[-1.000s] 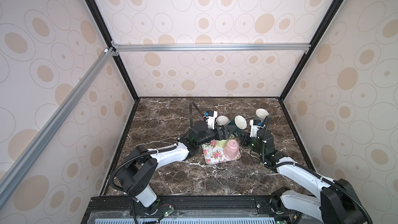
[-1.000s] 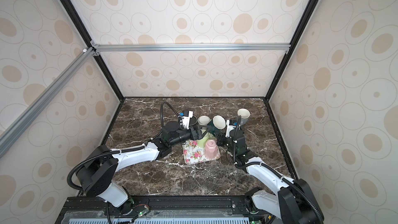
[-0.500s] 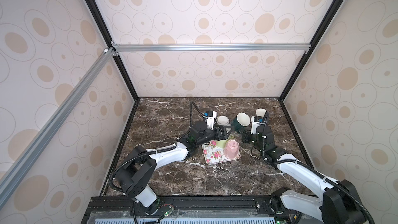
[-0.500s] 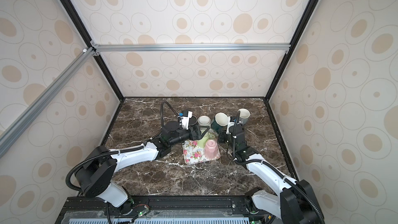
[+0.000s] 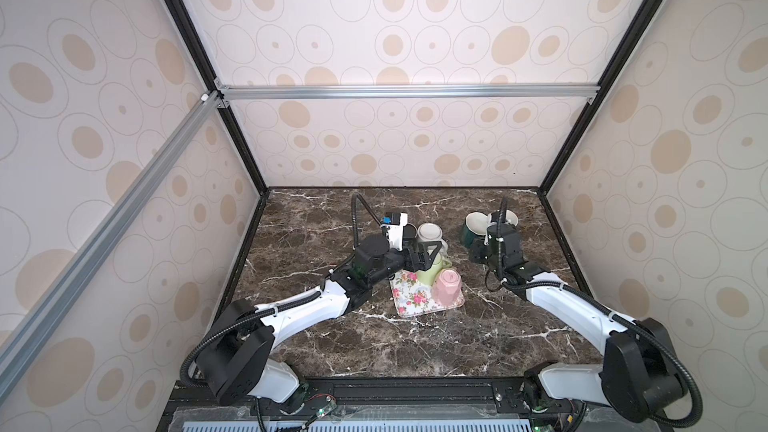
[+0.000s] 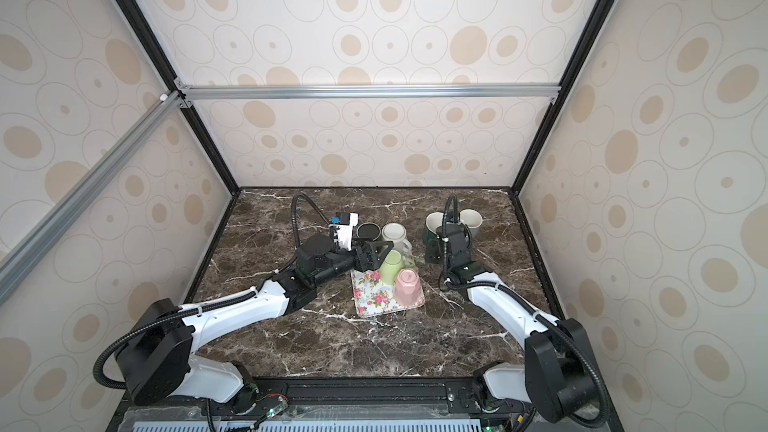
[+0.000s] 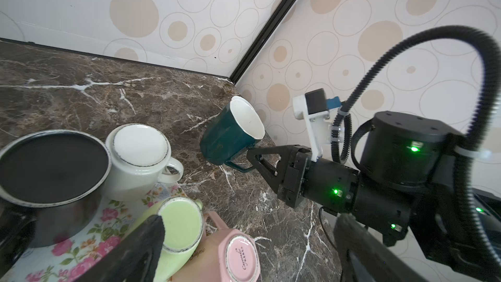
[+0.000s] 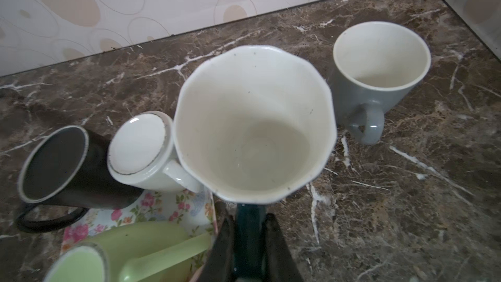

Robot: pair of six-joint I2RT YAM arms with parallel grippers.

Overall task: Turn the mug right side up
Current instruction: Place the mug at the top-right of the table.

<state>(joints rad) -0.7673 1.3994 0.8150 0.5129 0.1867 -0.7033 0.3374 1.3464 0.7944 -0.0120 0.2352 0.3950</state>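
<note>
**mugwatcher:** So what's changing here? A second back the right gripper [image 7: 252,155] was holding the dark green mug [image 5: 471,230] up near the floral tray [image 5: 409,303], with its white inside tipped toward the overhead camera. Now the mug is sitting further back and to the right, lower down, just beside the grey mug [image 8: 379,71].

**yam_fan:** Yep, and the mouth is pointing mostly up now, so I'm reading the flip itself as basically done. What's left is setting it down level and letting go. In the right wrist view the jaws are pinching the handle from both sides, nearly closed.

**mugwatcher:** Is it touching the marble table [image 6: 374,347] yet?

**yam_fan:** Can't tell. In the left wrist view it's leaning a bit, with the base right down by the surface, but I'm not seeing clear contact.

**mugwatcher:** What about the mug itself?

**yam_fan:** It's looking dark teal-green outside and glossy white inside, with a faceted rim and a loop handle. It's empty apart from a few dark specks.

**mugwatcher:** And the left gripper [image 5: 428,253]?

**yam_fan:** It's drawn back a bit to the left, spread wide and holding nothing, hanging over the tray by the light green mug [image 7: 180,221]. The pink mug [image 5: 446,284] next to it is sitting bottom-up.
</note>
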